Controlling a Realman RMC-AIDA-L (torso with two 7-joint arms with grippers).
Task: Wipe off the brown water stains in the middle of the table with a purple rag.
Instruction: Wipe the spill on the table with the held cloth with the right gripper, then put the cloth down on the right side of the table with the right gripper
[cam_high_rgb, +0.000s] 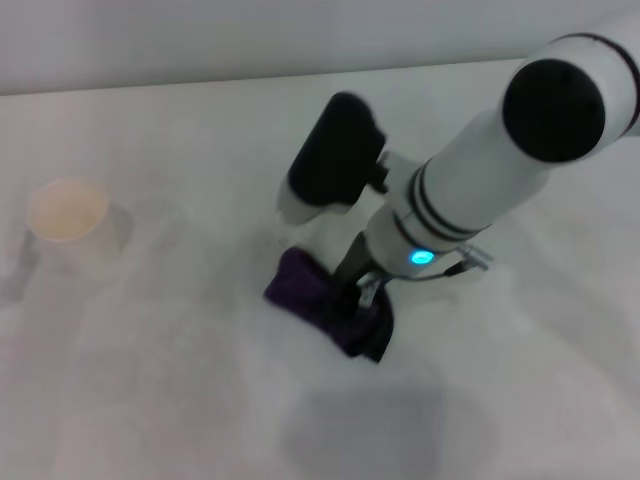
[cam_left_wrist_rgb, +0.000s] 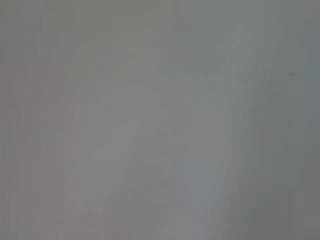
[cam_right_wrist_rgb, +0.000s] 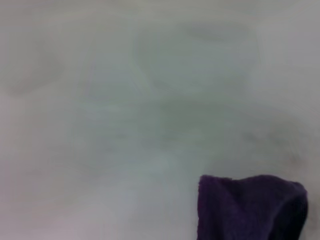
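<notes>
The purple rag (cam_high_rgb: 325, 300) lies bunched on the white table (cam_high_rgb: 180, 380) near its middle. My right arm reaches down from the upper right, and my right gripper (cam_high_rgb: 356, 288) is down in the rag, shut on it and holding it against the tabletop. The rag also shows in the right wrist view (cam_right_wrist_rgb: 250, 209), at the edge of the picture. Part of a faint brown water stain shows just beside the rag; any under the rag is hidden. My left gripper is out of view, and the left wrist view shows only a plain grey surface.
A paper cup (cam_high_rgb: 68, 215) stands upright at the left of the table. A faint grey smudge (cam_high_rgb: 365, 430) lies on the tabletop in front of the rag. The table's far edge (cam_high_rgb: 200, 85) runs along the back.
</notes>
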